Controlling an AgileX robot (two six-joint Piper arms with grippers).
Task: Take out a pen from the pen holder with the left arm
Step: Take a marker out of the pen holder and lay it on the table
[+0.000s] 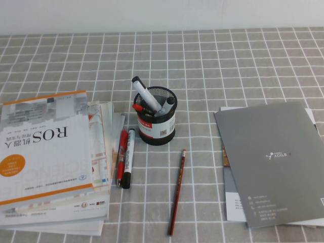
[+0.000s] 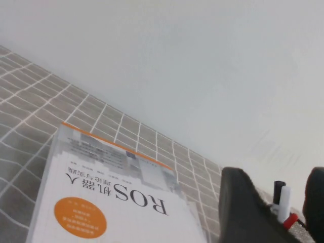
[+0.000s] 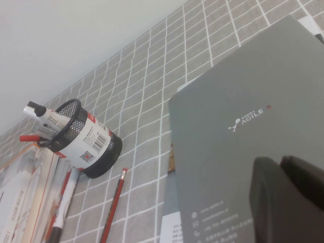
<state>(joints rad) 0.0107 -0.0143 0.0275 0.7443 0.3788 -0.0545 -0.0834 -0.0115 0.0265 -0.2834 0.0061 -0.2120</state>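
Observation:
A black mesh pen holder (image 1: 157, 123) stands mid-table, holding a white marker (image 1: 145, 93) with a black cap, a red pen (image 1: 137, 107) and another marker (image 1: 167, 104). Neither arm shows in the high view. In the left wrist view my left gripper (image 2: 289, 205) hangs open over the ROS book (image 2: 111, 202), with nothing between its fingers. The holder's pens (image 2: 281, 200) appear far off through the gap. My right gripper (image 3: 282, 167) is shut and empty, hovering over the grey booklet (image 3: 243, 101); the holder (image 3: 88, 142) is well off to its side.
A stack of books (image 1: 45, 152) fills the left side. Beside it lie a red pen (image 1: 122, 154) and a black-and-white marker (image 1: 128, 158). A red pencil (image 1: 177, 192) lies in front of the holder. The grey booklet (image 1: 273, 162) covers the right side.

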